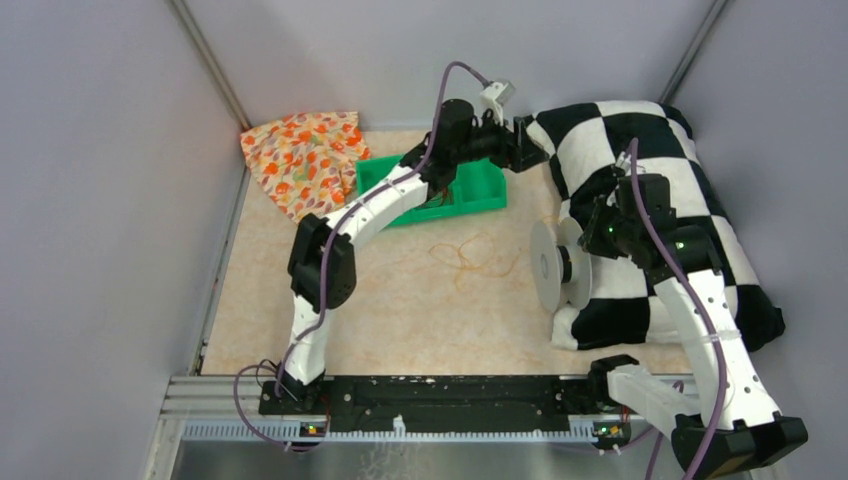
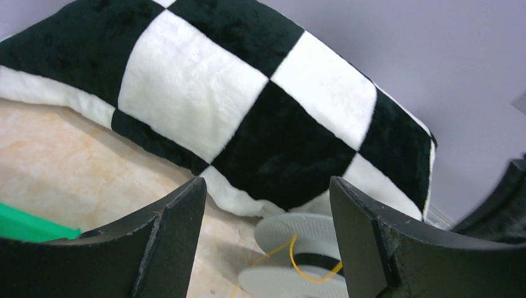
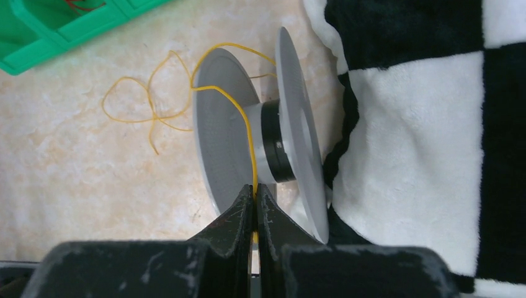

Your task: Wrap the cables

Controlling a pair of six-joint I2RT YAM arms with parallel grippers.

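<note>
The thin yellow-orange cable (image 1: 474,256) lies in loose loops on the table left of the spool (image 1: 553,266). The spool has two pale round flanges and a black hub, and stands on edge against the checkered pillow (image 1: 660,150). In the right wrist view the cable (image 3: 152,105) runs over the near flange of the spool (image 3: 223,133) into my right gripper (image 3: 255,194), which is shut on it. My right gripper (image 1: 592,243) sits just right of the spool. My left gripper (image 1: 528,143) is open and empty at the back. Its view shows it (image 2: 267,189) above the spool (image 2: 298,233) and a strand of cable (image 2: 313,273).
A green bin (image 1: 455,185) stands at the back centre under the left arm and shows in the right wrist view (image 3: 56,25). An orange patterned cloth (image 1: 300,155) lies at the back left. The pillow fills the right side. Grey walls surround the table.
</note>
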